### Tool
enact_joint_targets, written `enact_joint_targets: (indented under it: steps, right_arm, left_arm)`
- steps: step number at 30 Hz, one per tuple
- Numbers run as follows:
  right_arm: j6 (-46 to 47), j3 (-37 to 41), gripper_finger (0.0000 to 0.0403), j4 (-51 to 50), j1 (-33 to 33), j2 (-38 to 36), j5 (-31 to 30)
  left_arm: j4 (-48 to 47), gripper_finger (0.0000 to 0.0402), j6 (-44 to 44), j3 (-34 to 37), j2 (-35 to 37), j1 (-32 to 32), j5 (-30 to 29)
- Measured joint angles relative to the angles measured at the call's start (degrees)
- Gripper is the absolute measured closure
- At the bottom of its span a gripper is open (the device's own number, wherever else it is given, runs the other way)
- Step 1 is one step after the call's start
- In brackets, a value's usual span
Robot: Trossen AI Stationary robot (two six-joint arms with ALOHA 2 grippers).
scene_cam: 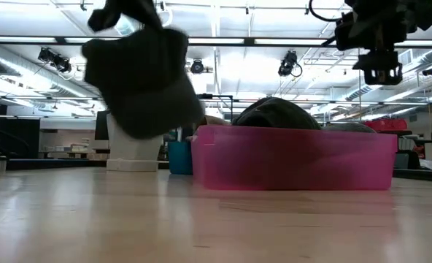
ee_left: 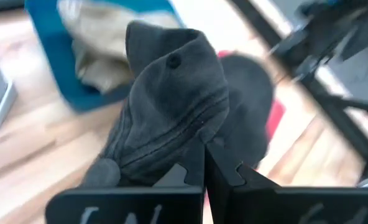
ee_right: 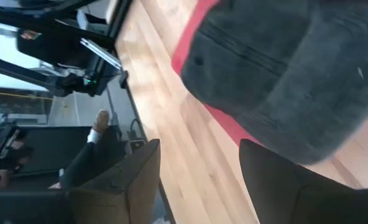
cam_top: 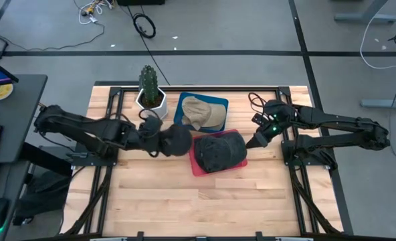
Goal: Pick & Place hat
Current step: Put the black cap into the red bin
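My left gripper [cam_top: 159,142] is shut on a dark grey cap [cam_top: 178,139], held in the air just left of the pink bin [cam_top: 198,165]. In the low view this cap [scene_cam: 144,82] hangs well above the table. A second dark cap [cam_top: 219,150] lies in the pink bin [scene_cam: 296,159]. A beige hat [cam_top: 202,112] rests in the blue bin [cam_top: 182,102] behind it. My right gripper [cam_top: 257,138] is open and hovers at the pink bin's right side, touching nothing; its wrist view looks down on the binned cap [ee_right: 283,68]. My left gripper pinches the dark grey cap between its two fingers [ee_left: 224,177], on the crown fabric near its lower edge [ee_left: 183,152]. The fingers come slanting down from the table's left. The cap is lifted clear, and its crown with the top button [ee_left: 173,61] reaches out beyond the fingertips.
A cactus in a white pot [cam_top: 150,90] stands at the far side, just left of the blue bin and close behind my left wrist. Bare wood [cam_top: 205,204] lies along the near half of the table. A desk with devices [cam_top: 1,114] is off the left edge.
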State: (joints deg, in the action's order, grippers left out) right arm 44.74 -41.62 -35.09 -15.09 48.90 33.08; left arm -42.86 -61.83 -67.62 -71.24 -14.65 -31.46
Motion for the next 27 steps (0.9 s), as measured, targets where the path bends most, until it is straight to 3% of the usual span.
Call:
enact_joint_targets:
  steps: [7,14,22,27]
  right_arm:
    - [1.25,0.02,0.0181,9.66,-0.02,-0.02,0.03]
    - [6.04,0.02,0.0178,29.06,0.00,-0.02,-1.00]
    - [5.82,-0.01,0.0117,45.03,-0.03,0.05,-13.38]
    - [6.84,-0.03,0.0068,50.71,-0.24,2.85,-14.15]
  left_arm:
    - [1.71,0.0401,4.80,-9.41,0.02,-0.75,-9.18]
    - [15.78,0.0401,16.00,-14.25,0.11,-0.71,-19.63]
    - [33.47,0.0401,27.97,-14.23,0.01,-0.53,-21.03]
    - [39.11,0.0401,32.11,-14.23,-0.02,-0.53,-20.94]
